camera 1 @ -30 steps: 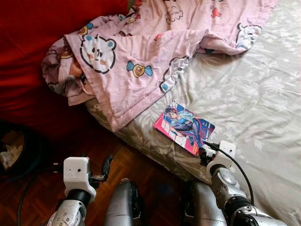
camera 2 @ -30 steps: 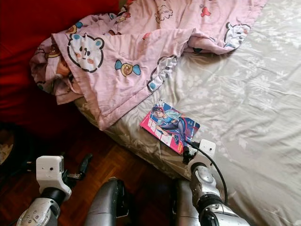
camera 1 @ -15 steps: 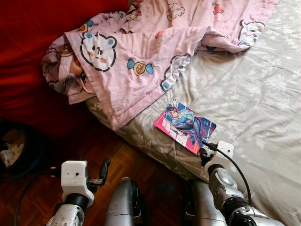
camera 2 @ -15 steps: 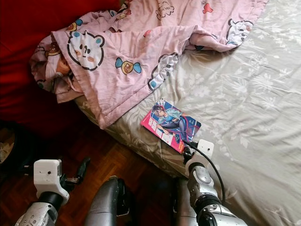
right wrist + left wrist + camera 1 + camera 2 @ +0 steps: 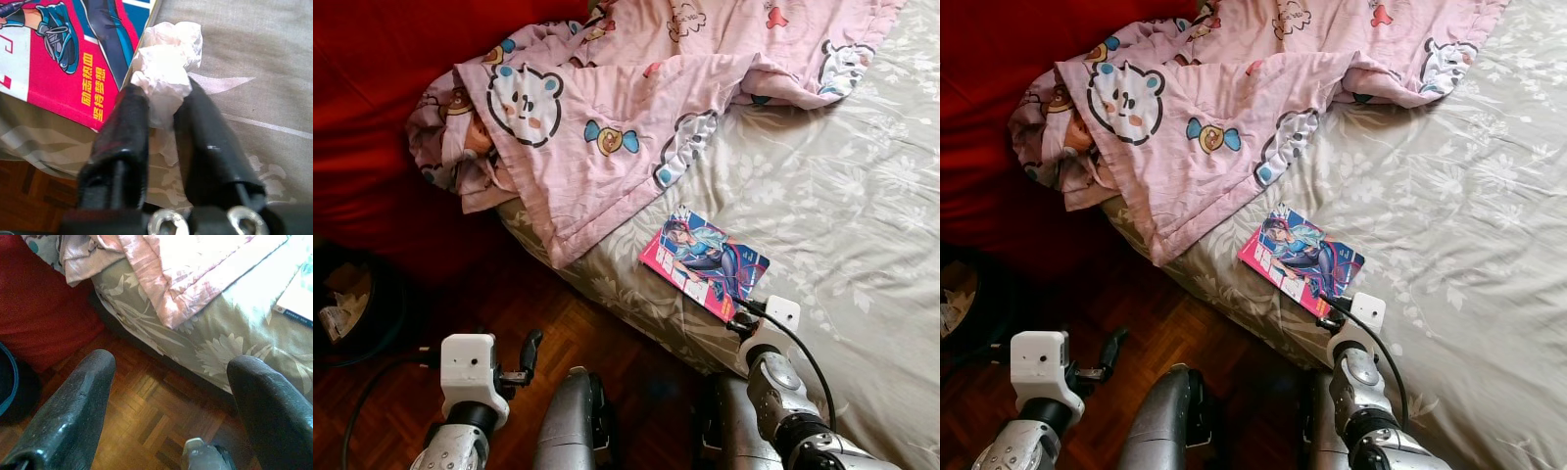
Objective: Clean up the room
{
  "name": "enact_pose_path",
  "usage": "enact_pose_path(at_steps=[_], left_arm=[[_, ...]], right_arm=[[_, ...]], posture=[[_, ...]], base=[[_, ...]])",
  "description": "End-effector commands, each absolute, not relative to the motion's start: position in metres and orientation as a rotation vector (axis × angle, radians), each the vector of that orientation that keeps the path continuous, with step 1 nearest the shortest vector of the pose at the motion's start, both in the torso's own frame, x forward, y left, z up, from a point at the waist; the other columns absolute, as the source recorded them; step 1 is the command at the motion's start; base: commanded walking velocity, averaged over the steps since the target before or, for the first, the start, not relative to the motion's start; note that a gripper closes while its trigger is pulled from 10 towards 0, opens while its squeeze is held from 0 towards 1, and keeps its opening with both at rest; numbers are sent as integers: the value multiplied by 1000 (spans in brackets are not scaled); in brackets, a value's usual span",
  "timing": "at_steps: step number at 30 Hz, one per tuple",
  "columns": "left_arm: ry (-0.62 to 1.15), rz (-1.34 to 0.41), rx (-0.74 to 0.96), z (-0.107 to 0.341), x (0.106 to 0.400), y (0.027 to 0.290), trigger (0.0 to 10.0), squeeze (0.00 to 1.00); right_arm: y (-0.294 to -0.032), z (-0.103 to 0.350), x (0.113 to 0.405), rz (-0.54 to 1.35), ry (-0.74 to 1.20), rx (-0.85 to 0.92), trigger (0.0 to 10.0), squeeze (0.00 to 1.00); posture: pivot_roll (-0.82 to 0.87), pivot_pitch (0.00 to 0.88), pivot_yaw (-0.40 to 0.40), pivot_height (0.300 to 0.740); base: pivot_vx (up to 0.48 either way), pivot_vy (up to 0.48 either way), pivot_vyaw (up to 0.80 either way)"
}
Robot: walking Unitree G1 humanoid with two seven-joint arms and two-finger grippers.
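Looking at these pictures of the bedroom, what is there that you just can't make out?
- Right gripper, right wrist view: pinches crumpled white tissue; in the head views the wrist hides it.
- Magazine: cover text too small in head views, cut off by the edge in the wrist view.
- Dark bin: cut by the left edge, contents unclear.
- Pink blanket: hides the bed underneath.

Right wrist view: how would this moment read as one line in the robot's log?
right end effector shut on crumpled tissue | beside comic book on bed | left end effector open over floor
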State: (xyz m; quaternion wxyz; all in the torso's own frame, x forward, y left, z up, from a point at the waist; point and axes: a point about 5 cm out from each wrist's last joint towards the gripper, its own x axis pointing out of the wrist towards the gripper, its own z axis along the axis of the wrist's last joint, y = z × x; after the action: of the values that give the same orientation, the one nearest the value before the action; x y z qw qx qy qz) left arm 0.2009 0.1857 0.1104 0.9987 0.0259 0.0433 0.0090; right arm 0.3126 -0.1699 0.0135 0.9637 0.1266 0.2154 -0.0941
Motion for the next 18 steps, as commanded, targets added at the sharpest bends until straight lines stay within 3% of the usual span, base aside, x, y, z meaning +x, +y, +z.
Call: enact_pose_path(at_steps=[1,18], left_arm=[[137,36,57,98,197,187,10000,0],[91,73,20,76,239,183,10000,0]], right_arm=[[-168,5,305,-193,472,245,0,0],[-198,21,310,-197,350,139,0,0]], posture=[[119,340,95,649],[16,174,13,649]], base=[[0,0,0],[0,0,0]])
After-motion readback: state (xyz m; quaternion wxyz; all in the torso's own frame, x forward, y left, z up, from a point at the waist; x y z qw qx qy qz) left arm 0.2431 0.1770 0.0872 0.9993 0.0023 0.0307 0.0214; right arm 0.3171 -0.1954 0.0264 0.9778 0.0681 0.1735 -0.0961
